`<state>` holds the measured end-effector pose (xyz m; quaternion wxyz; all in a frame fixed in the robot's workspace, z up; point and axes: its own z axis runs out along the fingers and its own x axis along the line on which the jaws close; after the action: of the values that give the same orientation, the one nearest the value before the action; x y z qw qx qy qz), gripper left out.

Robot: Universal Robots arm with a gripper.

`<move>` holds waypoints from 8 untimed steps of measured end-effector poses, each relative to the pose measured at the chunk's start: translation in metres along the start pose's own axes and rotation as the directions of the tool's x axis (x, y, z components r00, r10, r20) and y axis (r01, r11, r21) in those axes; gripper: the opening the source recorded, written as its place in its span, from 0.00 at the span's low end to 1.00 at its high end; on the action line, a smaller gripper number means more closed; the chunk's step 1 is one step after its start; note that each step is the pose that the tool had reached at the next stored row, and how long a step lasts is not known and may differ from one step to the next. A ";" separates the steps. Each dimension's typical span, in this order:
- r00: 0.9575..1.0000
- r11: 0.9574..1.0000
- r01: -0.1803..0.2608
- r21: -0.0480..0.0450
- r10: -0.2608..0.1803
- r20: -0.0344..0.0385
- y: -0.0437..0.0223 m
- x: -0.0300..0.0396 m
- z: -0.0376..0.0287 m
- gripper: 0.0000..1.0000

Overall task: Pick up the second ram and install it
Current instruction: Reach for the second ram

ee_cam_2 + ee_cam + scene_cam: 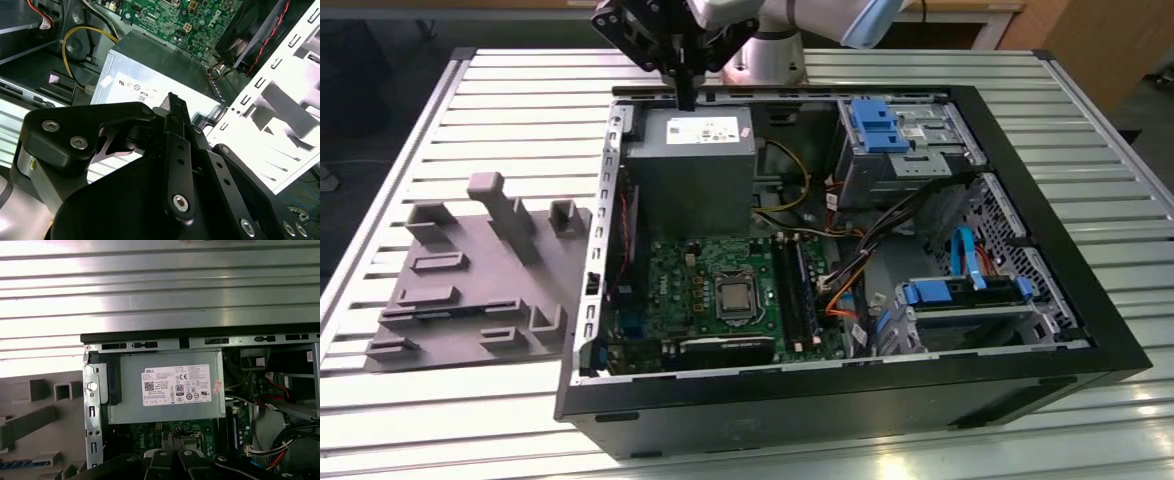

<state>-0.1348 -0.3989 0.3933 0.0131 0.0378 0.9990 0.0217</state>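
While the gripper (683, 100) hangs over the power supply (691, 165), fingers together, it should part them before grasping.

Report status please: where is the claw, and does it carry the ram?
Claw shut, carrying nothing, over power supply far end. Memory slots on green board: too small to judge if filled. Cables beside board, apart from claw.

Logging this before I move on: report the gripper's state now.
Gripper: closed, fingers together, nothing visibly held.
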 end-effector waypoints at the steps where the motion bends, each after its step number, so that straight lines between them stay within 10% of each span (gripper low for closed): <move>1: 1.000 1.000 0.000 0.000 0.000 0.000 0.0000 0.0002 0.0000 0.11; 8: 1.000 1.000 0.000 0.000 0.000 0.000 -0.0002 0.0019 0.0000 0.11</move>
<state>-0.1367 -0.3989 0.3933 0.0131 0.0379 0.9990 0.0217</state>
